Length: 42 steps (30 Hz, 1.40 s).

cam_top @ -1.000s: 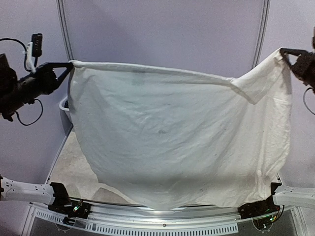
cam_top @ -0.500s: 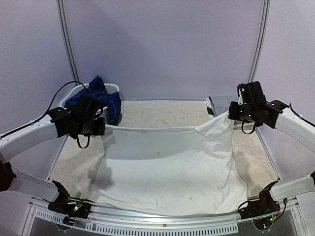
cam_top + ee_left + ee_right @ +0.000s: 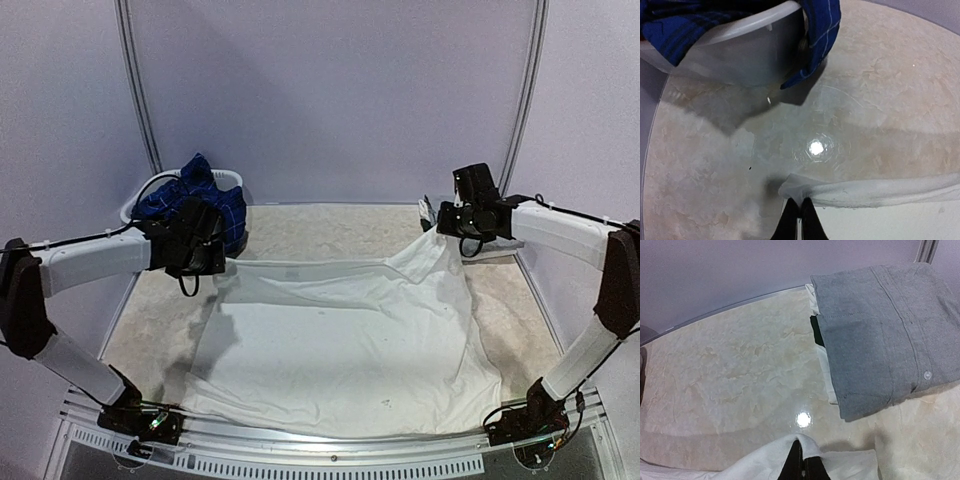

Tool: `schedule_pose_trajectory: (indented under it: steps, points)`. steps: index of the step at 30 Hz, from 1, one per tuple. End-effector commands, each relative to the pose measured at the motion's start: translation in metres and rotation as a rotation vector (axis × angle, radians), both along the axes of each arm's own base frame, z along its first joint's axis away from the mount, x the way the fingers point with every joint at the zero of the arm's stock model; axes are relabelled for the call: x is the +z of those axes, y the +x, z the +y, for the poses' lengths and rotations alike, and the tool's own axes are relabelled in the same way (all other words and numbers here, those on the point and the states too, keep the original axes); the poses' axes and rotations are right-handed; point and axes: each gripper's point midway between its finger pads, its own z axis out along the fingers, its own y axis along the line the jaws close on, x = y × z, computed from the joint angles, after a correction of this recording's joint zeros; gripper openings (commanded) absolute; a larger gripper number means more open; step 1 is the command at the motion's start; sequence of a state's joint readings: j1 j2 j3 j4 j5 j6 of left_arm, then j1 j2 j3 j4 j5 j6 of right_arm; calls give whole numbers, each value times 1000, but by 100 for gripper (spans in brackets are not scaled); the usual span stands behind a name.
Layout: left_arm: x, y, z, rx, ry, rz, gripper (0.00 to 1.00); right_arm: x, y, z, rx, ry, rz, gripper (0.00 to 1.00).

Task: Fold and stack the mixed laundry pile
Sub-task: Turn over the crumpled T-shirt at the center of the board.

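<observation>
**A:** From above, the white garment (image 3: 340, 340) lies only partly on the table (image 3: 300, 225), its far edge still held up, with its near hem at the front edge.

**B:** And the far corners?

**A:** The wrist views show them up close. There the left gripper (image 3: 801, 202) pinches the far-left corner and the right gripper (image 3: 801, 449) the far-right.

**B:** Beyond those?

**A:** On the left, a navy plaid shirt (image 3: 822, 30) spills over the basket (image 3: 740, 25). Only the right wrist view clearly shows the folded grey shirt (image 3: 880, 330), which tops a small stack.
</observation>
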<state>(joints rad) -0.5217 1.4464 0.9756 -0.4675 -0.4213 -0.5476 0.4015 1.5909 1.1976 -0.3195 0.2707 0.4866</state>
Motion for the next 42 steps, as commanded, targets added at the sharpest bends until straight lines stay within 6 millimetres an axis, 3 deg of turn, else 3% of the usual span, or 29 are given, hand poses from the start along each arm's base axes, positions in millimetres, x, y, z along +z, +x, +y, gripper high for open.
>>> schedule_pose_trajectory:
  steps: [1,6,11,15,19,21,23,25,27,30,33,37,42]
  points:
    - [10,30,7,52,-14,-64,0,9,34,3,-12,1,-44,1]
    - [1,52,15,87,-3,-56,0,-5,64,-5,-59,0,-20,1]
    - [-6,74,17,101,-26,-52,0,-14,90,0,-57,19,-12,1]
    - [-14,87,16,105,-18,-36,0,-36,104,7,-44,22,24,1]
    - [-14,95,17,119,-9,-40,0,-44,113,10,-50,29,36,5]
    - [-7,98,17,126,-8,-58,7,-40,118,13,-40,46,27,21]
    - [3,101,15,126,-13,-71,14,-30,123,21,-11,85,18,48]
    - [15,102,15,124,-19,-80,30,-15,127,32,33,123,1,57]
    - [29,101,12,113,-38,-102,59,4,128,39,67,148,-18,61]
    - [52,91,10,100,-46,-140,80,29,121,42,99,167,-46,62]
    - [74,73,13,95,-43,-183,81,33,97,46,157,191,-25,62]
    - [69,45,4,41,-41,-174,79,7,57,52,205,247,36,61]
    - [58,7,-23,-71,-16,-147,77,-32,14,65,225,347,128,60]
